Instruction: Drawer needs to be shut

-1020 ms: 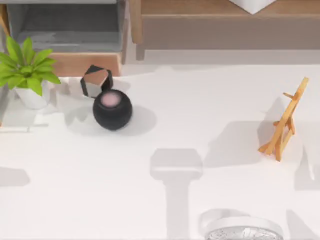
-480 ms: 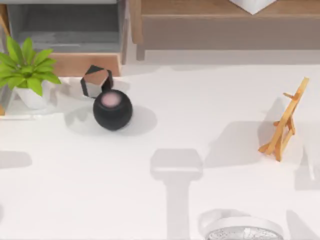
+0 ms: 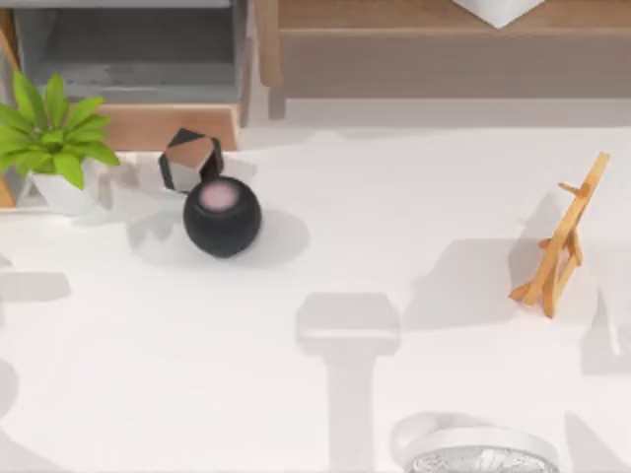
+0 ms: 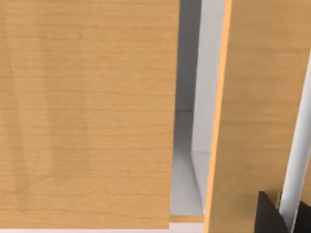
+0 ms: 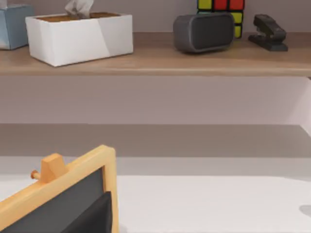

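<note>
White surface (image 3: pixel 414 256) carries a black ball (image 3: pixel 222 217) near the pulled-out drawer (image 3: pixel 138 74) at the top view's far left, beside a potted plant (image 3: pixel 54 138). Whether either arm's jaws are apart, I cannot tell.

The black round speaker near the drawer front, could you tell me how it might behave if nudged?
The black round speaker looks ball-shaped, so it may roll rather than slide. It probably would not tip. It sits close to the faceted block, which a push could disturb.
</note>
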Motion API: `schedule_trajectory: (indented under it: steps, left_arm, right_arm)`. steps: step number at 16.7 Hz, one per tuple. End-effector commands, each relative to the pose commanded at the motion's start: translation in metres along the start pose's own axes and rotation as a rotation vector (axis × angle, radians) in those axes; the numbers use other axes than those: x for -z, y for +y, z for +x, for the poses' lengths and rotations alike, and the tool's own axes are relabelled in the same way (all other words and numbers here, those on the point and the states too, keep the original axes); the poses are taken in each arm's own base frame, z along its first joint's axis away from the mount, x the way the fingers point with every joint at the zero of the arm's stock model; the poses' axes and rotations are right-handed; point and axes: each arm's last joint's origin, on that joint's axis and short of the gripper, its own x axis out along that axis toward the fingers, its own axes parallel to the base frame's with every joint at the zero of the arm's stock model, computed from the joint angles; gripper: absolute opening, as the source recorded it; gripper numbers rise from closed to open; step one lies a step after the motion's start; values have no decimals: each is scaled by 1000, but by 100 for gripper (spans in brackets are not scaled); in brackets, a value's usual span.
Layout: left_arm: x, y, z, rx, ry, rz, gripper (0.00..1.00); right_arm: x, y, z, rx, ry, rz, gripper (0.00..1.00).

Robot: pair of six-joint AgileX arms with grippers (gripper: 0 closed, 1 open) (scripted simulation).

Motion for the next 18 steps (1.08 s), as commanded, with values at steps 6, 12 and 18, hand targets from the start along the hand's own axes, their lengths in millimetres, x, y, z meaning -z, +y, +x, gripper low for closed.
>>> schedule_trajectory:
  steps: [6, 12, 18]
  left_arm:
    - [3, 2, 40, -8, 4, 5, 0]
    - [-1, 1, 63, 0, 0, 0, 0]
    - [4, 1, 87, 3, 11, -2, 0]
  right_arm:
    - [0, 0, 0, 0, 0, 0, 100]
    - [0, 0, 0, 0, 0, 0, 100]
    - [0, 0, 0, 0, 0, 0, 100]
